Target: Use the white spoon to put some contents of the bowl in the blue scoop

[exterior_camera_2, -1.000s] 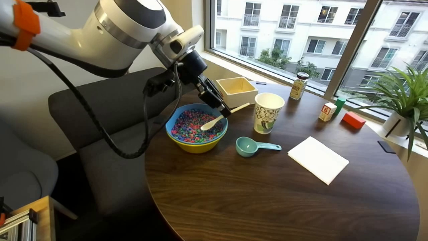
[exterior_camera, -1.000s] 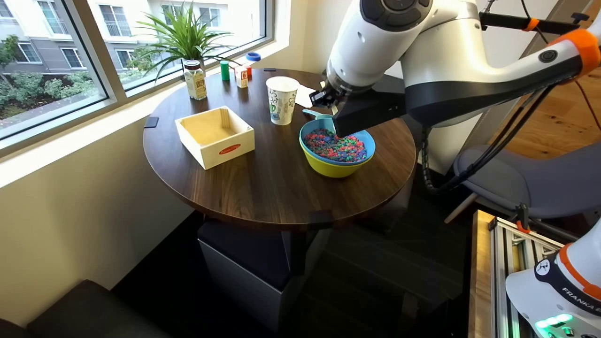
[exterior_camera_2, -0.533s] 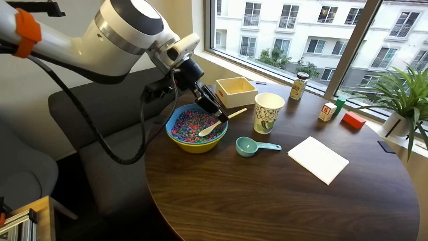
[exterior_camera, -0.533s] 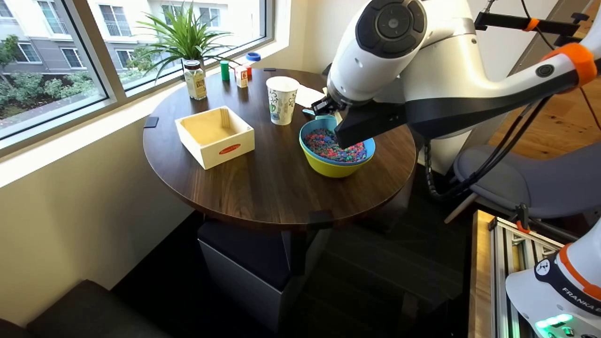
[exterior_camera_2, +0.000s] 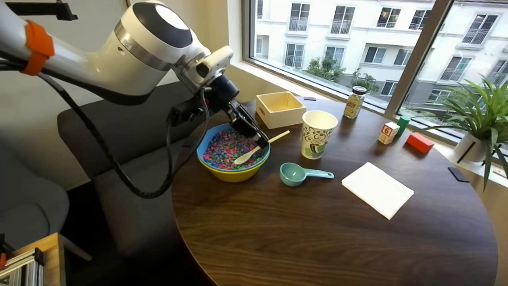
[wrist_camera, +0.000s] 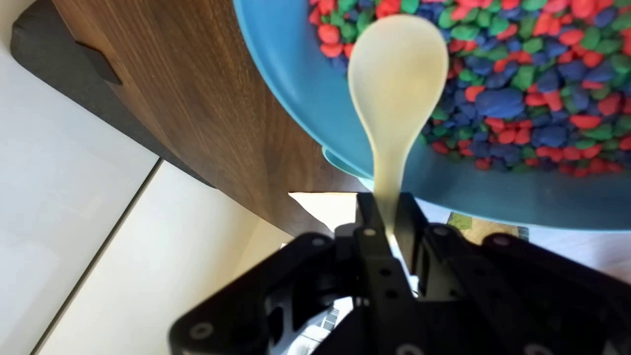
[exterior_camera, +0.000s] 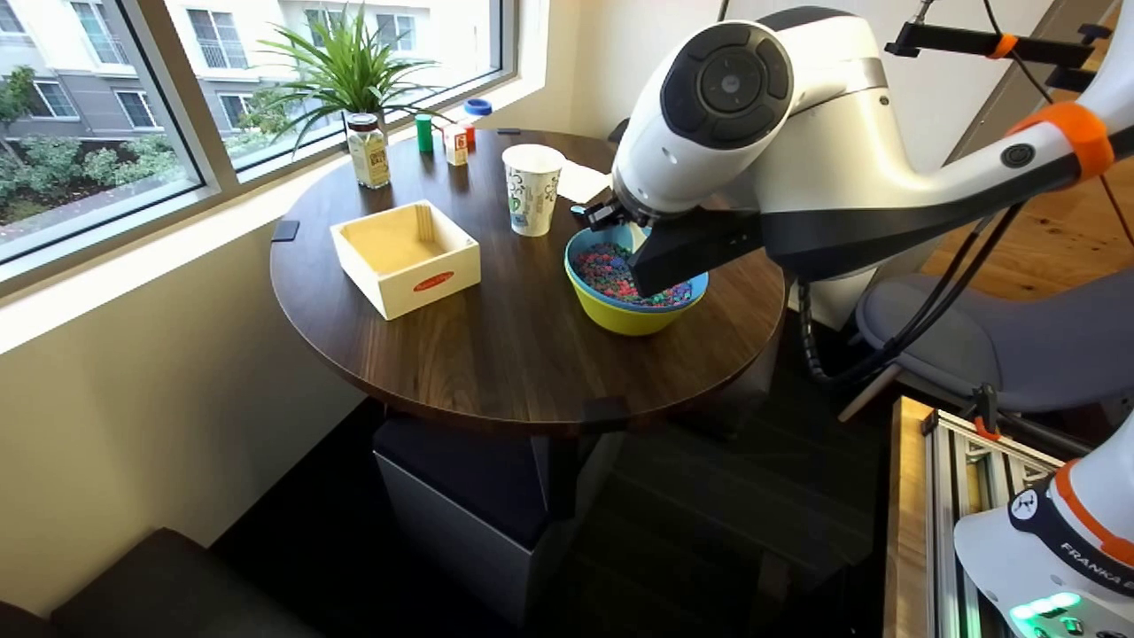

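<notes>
- The gripper (wrist_camera: 386, 212) is clamped on the handle of the white spoon (wrist_camera: 397, 69), its fingers parted only by that thin handle.
- The spoon's head is over the contents (exterior_camera_2: 222, 147) of the bowl (exterior_camera_2: 232, 176) (whether it touches them, I cannot tell), the handle reaching across the rim.
- The bowl stands near the edge of the table (exterior_camera_2: 337, 238) closest to the arm (exterior_camera_2: 139, 55).
- Farther in from that edge lies the blue scoop (exterior_camera_2: 293, 174), near the bowl, handle pointing toward the white paper (exterior_camera_2: 377, 190).
- The paper cup (exterior_camera_2: 317, 135) stands upright near the scoop.
</notes>
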Motion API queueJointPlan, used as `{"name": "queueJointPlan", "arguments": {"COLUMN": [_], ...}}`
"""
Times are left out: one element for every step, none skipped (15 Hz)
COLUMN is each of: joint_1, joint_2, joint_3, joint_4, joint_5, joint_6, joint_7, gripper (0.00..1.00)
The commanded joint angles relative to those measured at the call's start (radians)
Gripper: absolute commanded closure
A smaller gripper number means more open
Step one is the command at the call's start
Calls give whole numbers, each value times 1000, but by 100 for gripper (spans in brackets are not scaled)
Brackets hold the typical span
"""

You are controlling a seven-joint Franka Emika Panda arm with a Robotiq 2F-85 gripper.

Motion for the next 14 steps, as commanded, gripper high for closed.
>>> {"name": "queueJointPlan", "arguments": {"joint_1": [16, 18, 20, 23, 24, 25, 26, 26, 26, 26, 25, 24, 22, 21], "joint_2": [18, 21, 23, 24, 26, 28, 31, 33, 35, 38, 39, 42, 45, 48], "joint_3": [7, 8, 9, 11, 13, 14, 16, 17, 17, 17, 17, 16, 14, 13], "joint_4": [1, 4, 8, 11, 14, 19, 23, 26, 28, 30, 31, 34, 37, 41], "joint_5": [-32, -26, -21, -11, -4, 4, 15, 21, 27, 38, 42, 57, 69, 92], "joint_6": [-36, -43, -50, -54, -58, -62, -64, -67, -67, -63, -58, -55, -51, -50], "joint_7": [38, 37, 36, 32, 29, 27, 24, 23, 22, 20, 23, 23, 25, 19], "gripper": [97, 97, 97, 97, 97, 97, 97, 97, 97, 97, 97, 97, 97, 97]}}
